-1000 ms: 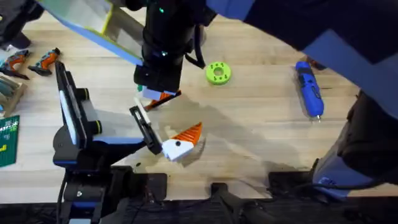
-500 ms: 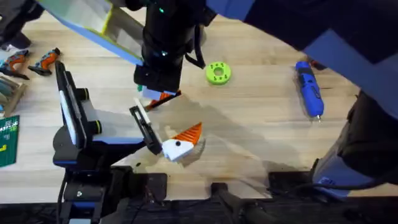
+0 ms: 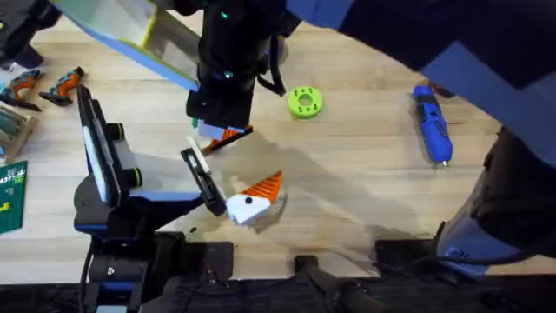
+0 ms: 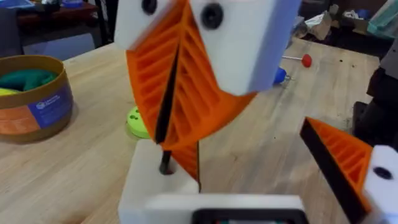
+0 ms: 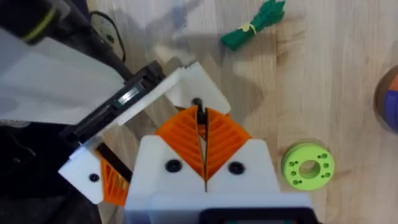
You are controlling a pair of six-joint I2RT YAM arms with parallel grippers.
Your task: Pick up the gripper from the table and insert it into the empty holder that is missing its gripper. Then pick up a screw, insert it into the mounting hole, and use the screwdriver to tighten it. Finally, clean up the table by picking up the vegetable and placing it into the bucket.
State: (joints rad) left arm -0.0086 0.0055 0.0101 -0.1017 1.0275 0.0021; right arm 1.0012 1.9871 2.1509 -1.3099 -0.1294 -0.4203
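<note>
My right gripper reaches across to the left arm and is shut at the black screw in the white holder, which has its small orange ribbed tip on. That holder is one finger of my left gripper, which stands open; its other finger carries an orange tip. The blue screwdriver lies at the far right of the table. The dark-green vegetable lies on the wood beyond the holder. The bucket stands off to the side.
A lime-green disc with holes lies just right of the right gripper. A red-handled rod lies near the screwdriver. Small tools and boxes sit at the table's left edge. A blue sleeve covers the upper right.
</note>
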